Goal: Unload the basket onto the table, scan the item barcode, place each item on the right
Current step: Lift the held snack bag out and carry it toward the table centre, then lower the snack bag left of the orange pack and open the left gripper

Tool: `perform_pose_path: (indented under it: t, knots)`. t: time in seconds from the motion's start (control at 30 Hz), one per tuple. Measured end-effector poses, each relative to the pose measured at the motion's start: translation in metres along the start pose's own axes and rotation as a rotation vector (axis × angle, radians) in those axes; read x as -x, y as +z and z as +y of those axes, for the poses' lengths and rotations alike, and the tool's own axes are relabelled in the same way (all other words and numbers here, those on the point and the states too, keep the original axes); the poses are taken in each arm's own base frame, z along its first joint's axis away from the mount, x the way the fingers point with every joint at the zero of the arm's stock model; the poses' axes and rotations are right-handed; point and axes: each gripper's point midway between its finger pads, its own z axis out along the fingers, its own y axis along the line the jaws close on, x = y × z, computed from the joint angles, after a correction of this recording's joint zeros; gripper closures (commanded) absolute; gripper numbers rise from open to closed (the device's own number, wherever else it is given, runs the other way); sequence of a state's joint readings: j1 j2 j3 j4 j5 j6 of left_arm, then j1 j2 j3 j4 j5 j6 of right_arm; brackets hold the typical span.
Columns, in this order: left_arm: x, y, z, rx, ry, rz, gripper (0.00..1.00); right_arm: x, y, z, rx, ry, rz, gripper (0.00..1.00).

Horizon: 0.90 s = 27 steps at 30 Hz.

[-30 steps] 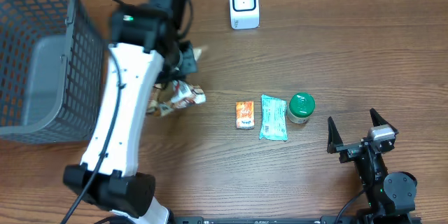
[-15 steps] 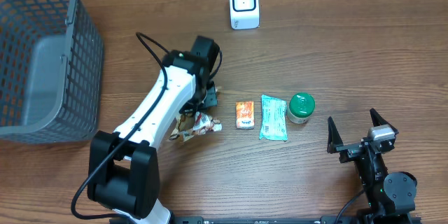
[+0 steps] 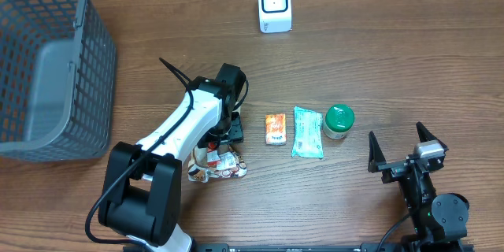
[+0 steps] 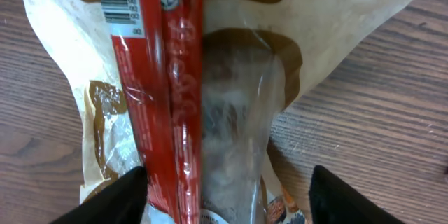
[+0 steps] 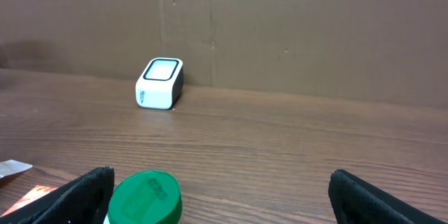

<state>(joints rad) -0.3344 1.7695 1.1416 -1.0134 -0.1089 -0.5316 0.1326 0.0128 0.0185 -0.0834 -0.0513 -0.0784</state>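
Note:
The item, a crumpled clear and brown snack packet with a red strip, lies on the table in front of the left arm. In the left wrist view the packet fills the frame, its barcode at the top left. My left gripper stands open over it, one finger on each side and a gap on the right. The white scanner stands at the back. My right gripper rests open and empty at the front right.
A grey mesh basket takes up the back left. In a row at mid-table lie an orange packet, a teal packet and a green-lidded jar, the jar just ahead of my right gripper.
My left arm swung from the back left toward the front with the packet, brought it down onto the table and opened its jaws off it. The right arm has not moved.

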Motion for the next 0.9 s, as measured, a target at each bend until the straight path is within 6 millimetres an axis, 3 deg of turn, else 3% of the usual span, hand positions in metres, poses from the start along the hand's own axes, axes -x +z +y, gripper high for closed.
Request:
perform_pose_path:
  t: [0.13, 0.3, 0.37, 0.43, 0.53, 0.73, 0.9]
  knots:
    - [-0.006, -0.008, 0.005, 0.02, 0.003, 0.037, 0.27, 0.0, 0.0, 0.0, 0.0, 0.0, 0.0, 0.0]
    - [0.006, -0.033, 0.005, 0.009, -0.011, 0.024, 0.29, 0.0, 0.0, 0.0, 0.0, 0.0, 0.0, 0.0]
    - [0.01, -0.04, 0.005, 0.003, -0.02, 0.015, 0.39, 0.0, 0.0, 0.0, 0.0, 0.0, 0.0, 0.0]
    - [0.012, -0.043, 0.005, -0.001, -0.039, 0.012, 0.63, 0.0, 0.0, 0.0, 0.0, 0.0, 0.001, 0.0]
    - [0.01, -0.043, 0.006, -0.006, -0.056, 0.026, 0.8, 0.0, 0.0, 0.0, 0.0, 0.0, 0.001, 0.0]
    - [0.01, -0.039, 0.001, -0.033, -0.091, 0.029, 0.8, 0.0, 0.0, 0.0, 0.0, 0.0, 0.001, 0.0]
    - [0.006, -0.022, 0.0, -0.04, -0.105, 0.032, 0.82, 0.0, 0.0, 0.0, 0.0, 0.0, 0.002, 0.0]
